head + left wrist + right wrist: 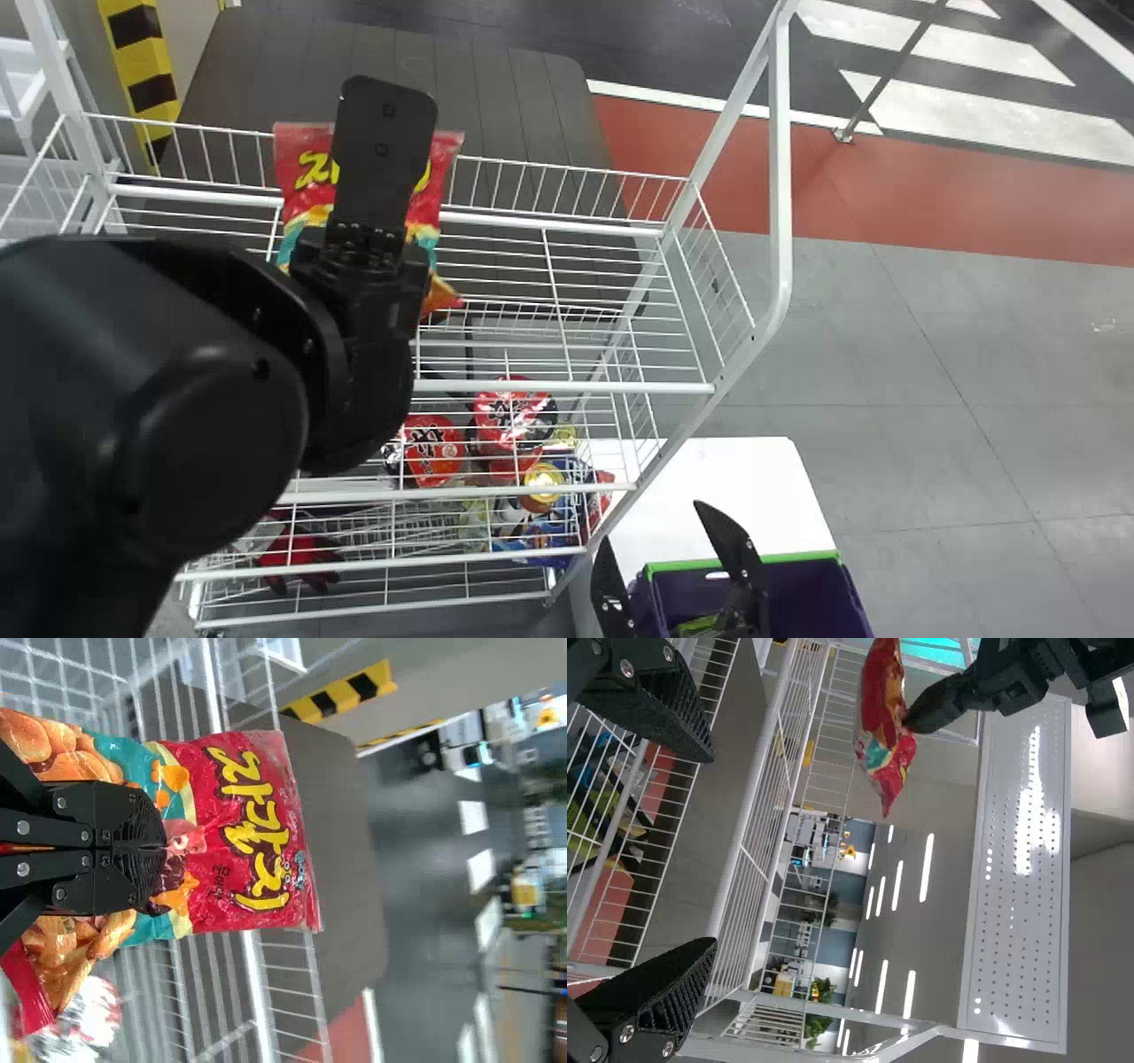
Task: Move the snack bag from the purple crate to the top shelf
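At upper left of the head view, the left pincer (383, 133) grips a shiny red-and-teal plastic snack bag (299, 173), over the top shelf (567, 387) of a white wire rack; whether bag and wire touch, I cannot tell. Lower centre, red packets (434, 450) lie lower in the rack. At lower right, the right pincer (652, 523) is released, near a green-rimmed purple plastic crate (852, 592)

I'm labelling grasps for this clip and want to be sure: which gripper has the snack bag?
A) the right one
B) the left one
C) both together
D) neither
B: the left gripper is pinching the snack bag, while the right gripper has its two fingers apart, away from the bag.
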Motion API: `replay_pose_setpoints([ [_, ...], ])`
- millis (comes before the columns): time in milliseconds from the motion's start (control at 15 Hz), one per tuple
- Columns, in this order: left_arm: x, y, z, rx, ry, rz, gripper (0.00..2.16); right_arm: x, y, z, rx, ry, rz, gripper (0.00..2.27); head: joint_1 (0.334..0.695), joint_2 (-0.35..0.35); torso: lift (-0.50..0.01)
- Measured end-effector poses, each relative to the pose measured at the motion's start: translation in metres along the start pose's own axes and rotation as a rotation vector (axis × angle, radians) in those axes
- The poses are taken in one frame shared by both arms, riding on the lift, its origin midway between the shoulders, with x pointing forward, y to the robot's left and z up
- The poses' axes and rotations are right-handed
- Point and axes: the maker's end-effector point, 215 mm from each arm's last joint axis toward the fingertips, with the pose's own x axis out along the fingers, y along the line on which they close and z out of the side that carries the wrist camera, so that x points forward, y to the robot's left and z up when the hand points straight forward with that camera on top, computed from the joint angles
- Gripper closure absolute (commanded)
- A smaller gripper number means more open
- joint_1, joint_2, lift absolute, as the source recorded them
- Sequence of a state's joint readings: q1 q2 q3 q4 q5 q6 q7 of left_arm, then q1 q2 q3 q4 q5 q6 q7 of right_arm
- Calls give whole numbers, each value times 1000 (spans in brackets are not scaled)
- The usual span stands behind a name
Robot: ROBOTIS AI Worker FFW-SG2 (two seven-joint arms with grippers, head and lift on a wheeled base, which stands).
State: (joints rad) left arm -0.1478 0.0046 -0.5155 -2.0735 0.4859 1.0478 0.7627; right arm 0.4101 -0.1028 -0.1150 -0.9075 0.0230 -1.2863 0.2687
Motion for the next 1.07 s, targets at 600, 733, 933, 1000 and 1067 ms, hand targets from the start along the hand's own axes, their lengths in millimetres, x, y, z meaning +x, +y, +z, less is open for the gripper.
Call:
replay_pose_setpoints([
  [600,14,58,23,-212,-314,87,1501,-7,8,7,-5,-17,6,80,695,-254,0],
  [733,17,72,22,-202,-382,108,1501,-8,9,9,-6,-22,5,80,695,-233,0],
  [933,22,88,15,-164,-488,127,1501,-11,11,11,-7,-27,7,80,695,-206,0],
  [1000,23,93,11,-160,-520,130,1501,-11,11,11,-7,-27,7,80,695,-200,0],
  [1067,25,99,6,-159,-541,133,1501,-12,12,11,-7,-28,7,80,695,-193,0],
])
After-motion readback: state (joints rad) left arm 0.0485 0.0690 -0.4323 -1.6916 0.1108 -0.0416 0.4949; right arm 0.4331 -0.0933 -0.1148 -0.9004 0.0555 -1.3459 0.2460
